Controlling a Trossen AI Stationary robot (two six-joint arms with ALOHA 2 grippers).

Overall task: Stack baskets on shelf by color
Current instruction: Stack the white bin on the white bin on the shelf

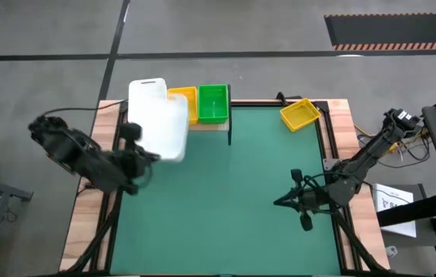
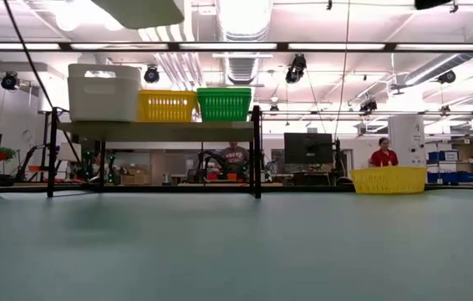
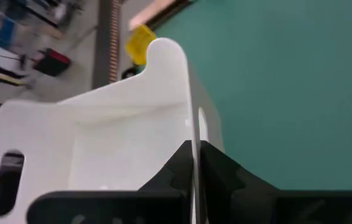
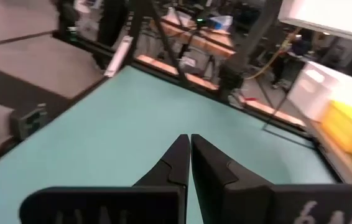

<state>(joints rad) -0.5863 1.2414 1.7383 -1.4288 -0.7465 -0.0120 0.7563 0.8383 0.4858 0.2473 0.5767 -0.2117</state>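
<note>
While gripped by its wall between the left gripper point(image 3: 194, 163)'s pinched fingers, hangs in the air: a white basket point(image 1: 164, 129), lifted above the near-left edge of the shelf point(image 2: 161, 130) and overlapping the mat point(image 1: 226, 200) below. Behind it on the shelf, seen from above: another white basket point(image 1: 147, 91), then a yellow basket point(image 1: 184, 103) and a green basket point(image 1: 212, 102), side by side. From table height, only three rows on the plank: white point(image 2: 104, 93), yellow point(image 2: 166, 106), green point(image 2: 224, 104), each possibly a stack, though hard to tell. Held basket there just a pale shape at the top edge point(image 2: 140, 12).

Off alone near the far-right corner of the mat: one more yellow basket point(image 1: 300, 114), well apart from the shelf. Wide bare mat between shelf and near edge, with open room across the middle.

Well above the right side of the mat, near its right edge: the right gripper point(image 4: 189, 160), fingers pressed together on nothing. In its wrist view, the shelf's baskets at the far side, white beside yellow and a sliver of green.

People in the room beyond, one in red point(image 2: 383, 155), visible only from table height.
</note>
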